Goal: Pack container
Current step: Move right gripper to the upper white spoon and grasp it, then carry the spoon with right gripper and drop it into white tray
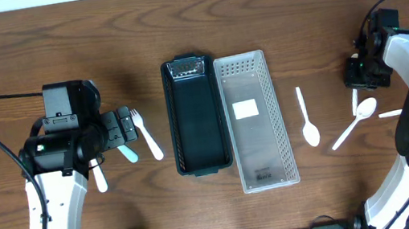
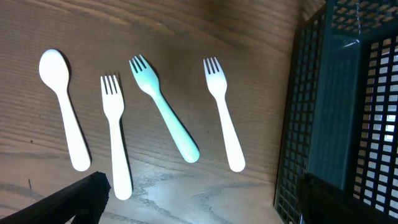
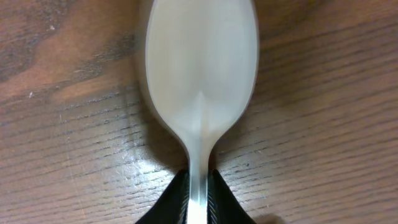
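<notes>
Right claw (image 3: 200,202) is clenched on the handle of a white spoon (image 3: 202,74), its bowl toward 12 o'clock, close over the wooden worktop (image 3: 323,124). Left claw (image 2: 202,186) is released, fingers spread wide above a teal fork (image 2: 165,112), with a white fork (image 2: 224,118) at that fork's 3 o'clock. Farther toward 3 o'clock stands the black basket (image 1: 197,116), touching the pale tray (image 1: 255,119) beyond.

Container (image 1: 197,116) sits mid-counter (image 1: 53,23), with the tray (image 1: 256,119) touching its right side, long sides parallel. Left of the container is a row: outer spoon (image 2: 62,109) farthest left, then first fork (image 2: 115,134), tilted middle fork (image 2: 165,109), and last fork (image 2: 224,115) nearest the container. Lone spoon (image 1: 307,119) lies just right of the tray. Farther right, the slanted spoon (image 1: 356,120). Pinched spoon (image 3: 202,81) lies on the counter, handle between the right claw (image 3: 198,193) fingers.
</notes>
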Motion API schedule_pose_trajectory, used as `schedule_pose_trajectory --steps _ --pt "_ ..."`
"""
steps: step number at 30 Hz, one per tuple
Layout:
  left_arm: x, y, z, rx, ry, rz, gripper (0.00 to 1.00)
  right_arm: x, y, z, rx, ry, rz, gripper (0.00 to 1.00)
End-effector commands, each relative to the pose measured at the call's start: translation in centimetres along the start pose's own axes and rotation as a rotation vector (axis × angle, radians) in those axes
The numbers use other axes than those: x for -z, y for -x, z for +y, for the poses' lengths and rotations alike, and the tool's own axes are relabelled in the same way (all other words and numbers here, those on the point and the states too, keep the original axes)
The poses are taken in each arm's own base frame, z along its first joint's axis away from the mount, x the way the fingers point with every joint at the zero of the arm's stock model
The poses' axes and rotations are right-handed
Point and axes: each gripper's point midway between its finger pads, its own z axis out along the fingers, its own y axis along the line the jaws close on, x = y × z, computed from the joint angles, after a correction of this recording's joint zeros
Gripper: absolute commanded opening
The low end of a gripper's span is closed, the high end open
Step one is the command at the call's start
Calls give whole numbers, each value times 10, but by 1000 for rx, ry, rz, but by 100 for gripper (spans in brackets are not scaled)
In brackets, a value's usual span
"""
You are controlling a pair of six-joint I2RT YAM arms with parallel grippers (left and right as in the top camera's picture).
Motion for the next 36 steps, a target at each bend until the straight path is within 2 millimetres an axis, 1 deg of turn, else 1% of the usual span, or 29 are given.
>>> schedule_pose_trajectory --steps 1,4,11,13,14,16,17,19,20,21,23,25,26,27,30,32,33,34,36 --pt "5 6 -3 5 -14 -14 98 -3 -3 -1 -8 9 12 6" --pt "5 6 -3 5 -14 -14 98 -3 -3 0 -8 11 12 1" --pt "5 6 -3 5 -14 -14 98 -2 2 0 -7 12 -4 1" --pt "5 6 -3 5 -14 -15 98 3 7 4 2 14 -19 1" --pt "5 6 -3 5 -14 -15 98 8 12 7 10 15 -34 1" --pt "5 6 -3 5 -14 -15 98 23 23 16 30 21 -75 1" --pt "5 6 -3 5 -14 -14 98 34 29 23 45 25 -101 1" --pt "5 6 -3 5 -14 -14 98 60 42 37 77 36 -160 1" --pt "5 6 -3 5 -14 -14 98 81 49 49 101 45 -203 1" --pt "5 6 -3 5 -14 -14 98 93 52 56 116 51 -227 1" --pt "5 6 -3 5 -14 -14 98 123 56 75 146 70 -282 1" --pt "5 6 -3 5 -14 -14 98 155 49 99 156 102 -319 1" --pt "5 6 -3 5 -14 -14 98 162 45 105 155 116 -324 1" --pt "5 6 -3 5 -14 -14 98 176 36 124 167 163 -331 1" --pt "5 6 -3 5 -14 -14 98 197 6 165 194 259 -308 1" --pt "5 6 -3 5 -14 -15 98 202 -17 187 180 280 -271 1" --pt "5 6 -3 5 -14 -15 98 202 -26 196 184 286 -252 1" --pt "5 6 -3 5 -14 -15 98 200 -35 206 193 292 -233 1" --pt "5 6 -3 5 -14 -15 98 190 -52 224 234 291 -195 1"
